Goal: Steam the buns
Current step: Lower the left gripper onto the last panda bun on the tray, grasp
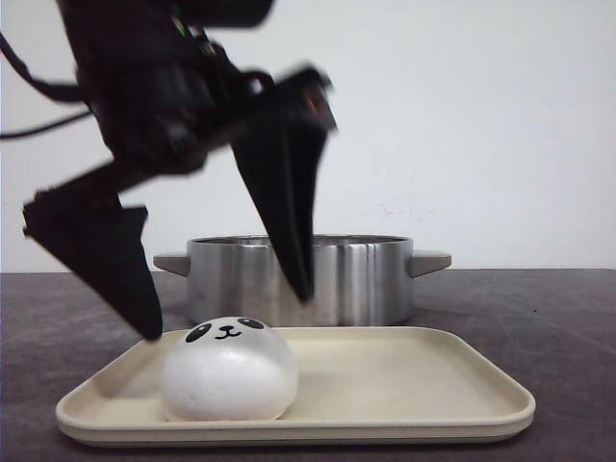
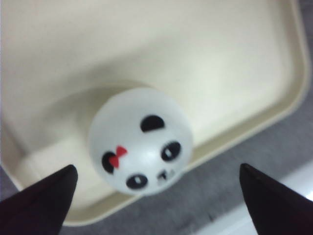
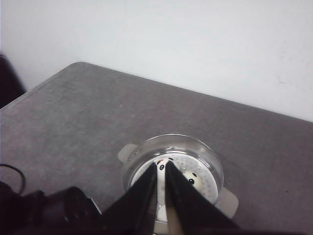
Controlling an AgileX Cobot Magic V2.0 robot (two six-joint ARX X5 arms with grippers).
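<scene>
The bench [image 1: 539,308] is a dark grey surface with a fine, felt-like texture; its near edge is cut off in every view. All positions below are given relative to the tray.

The tray [image 1: 404,385] is a cream, rounded-rectangle plastic form with a raised rim. In the left wrist view its far side is cut off.

Directly behind the tray stands a round pot [image 1: 356,279] of brushed metal with two grey side handles. A black finger of the left tool crosses its front wall and hides part of it. The right wrist view looks down into the pot [image 3: 205,156]: a perforated steamer plate sits inside, and white buns with black face marks lie on it, mostly hidden behind the fingers; their number cannot be made out.

The left tool [image 1: 229,313] hangs over the tray's left end, motion-blurred, its two black wedge fingers spread wide and apart from the bun between them [image 2: 156,196].

The right tool [image 3: 161,169] is high above the pot, fingertips nearly closed with a thin gap, gripping nothing visible.

One bun [image 1: 229,371] rests on the tray's left end: a smooth white dome with a black panda face. The left wrist view adds a red bow [image 2: 117,152] on it.
</scene>
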